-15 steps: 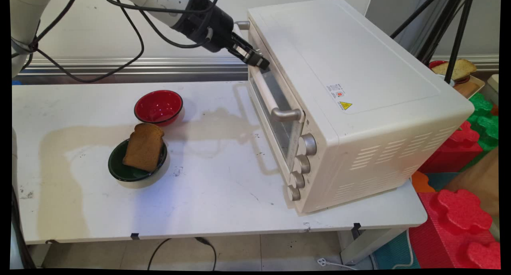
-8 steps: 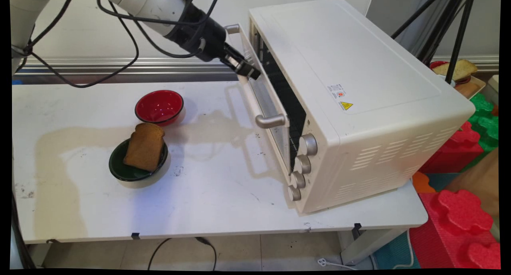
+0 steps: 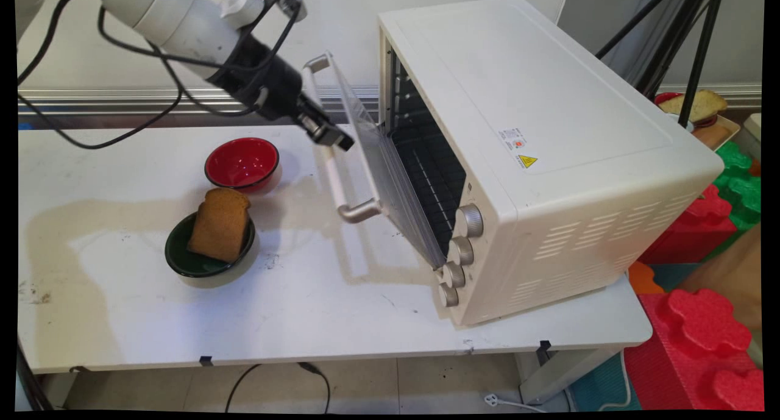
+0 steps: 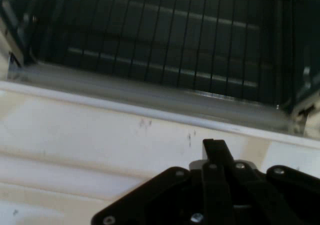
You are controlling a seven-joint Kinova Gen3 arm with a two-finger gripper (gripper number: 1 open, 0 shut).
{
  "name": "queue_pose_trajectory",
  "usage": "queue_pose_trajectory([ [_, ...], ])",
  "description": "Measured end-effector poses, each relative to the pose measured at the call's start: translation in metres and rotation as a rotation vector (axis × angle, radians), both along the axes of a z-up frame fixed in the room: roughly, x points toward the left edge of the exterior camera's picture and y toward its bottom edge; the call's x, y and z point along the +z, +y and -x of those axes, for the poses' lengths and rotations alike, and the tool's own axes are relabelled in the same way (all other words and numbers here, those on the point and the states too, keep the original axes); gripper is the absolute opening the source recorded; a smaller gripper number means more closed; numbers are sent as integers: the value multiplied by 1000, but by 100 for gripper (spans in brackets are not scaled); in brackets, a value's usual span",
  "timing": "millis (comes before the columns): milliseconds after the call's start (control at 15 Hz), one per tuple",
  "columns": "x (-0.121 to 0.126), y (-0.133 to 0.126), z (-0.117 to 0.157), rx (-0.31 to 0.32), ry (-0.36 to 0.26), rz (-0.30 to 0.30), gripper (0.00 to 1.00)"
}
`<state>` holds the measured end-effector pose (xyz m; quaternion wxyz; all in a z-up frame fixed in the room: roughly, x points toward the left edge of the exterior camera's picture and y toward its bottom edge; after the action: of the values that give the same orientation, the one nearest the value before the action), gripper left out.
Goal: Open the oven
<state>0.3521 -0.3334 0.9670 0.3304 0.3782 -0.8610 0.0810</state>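
Observation:
A cream toaster oven (image 3: 548, 103) stands on the right of the white table (image 3: 304, 310), its glass door (image 3: 378, 158) hanging about half open. My gripper (image 3: 337, 139) is shut, its tips against the door's long handle (image 3: 334, 176) near the middle of the bar. In the hand view the closed fingers (image 4: 215, 147) point over the door's cream edge (image 4: 100, 130) at the dark wire rack (image 4: 175, 50) inside. Left of the door sit a red bowl (image 3: 242, 162) and a dark green bowl (image 3: 183, 258) holding a slice of brown toast (image 3: 220, 224).
Four knobs (image 3: 461, 249) line the oven's front right. Red foam blocks (image 3: 701, 328) and green foam blocks (image 3: 740, 176) lie beyond the table's right end, with black tripod legs (image 3: 698, 48) and a dish with bread (image 3: 698, 106) behind. Black cables (image 3: 152, 60) hang from the arm.
The oven door has swung from closed to about half open. My gripper moved left and down with the handle, away from the oven body. The bowls and toast stayed put.

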Motion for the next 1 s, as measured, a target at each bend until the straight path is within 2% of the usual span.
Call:
queue_pose_trajectory([
  [267,-14,13,-18,-5,-38,-27,0],
  [1000,-53,31,-39,-54,-121,-67,0],
])
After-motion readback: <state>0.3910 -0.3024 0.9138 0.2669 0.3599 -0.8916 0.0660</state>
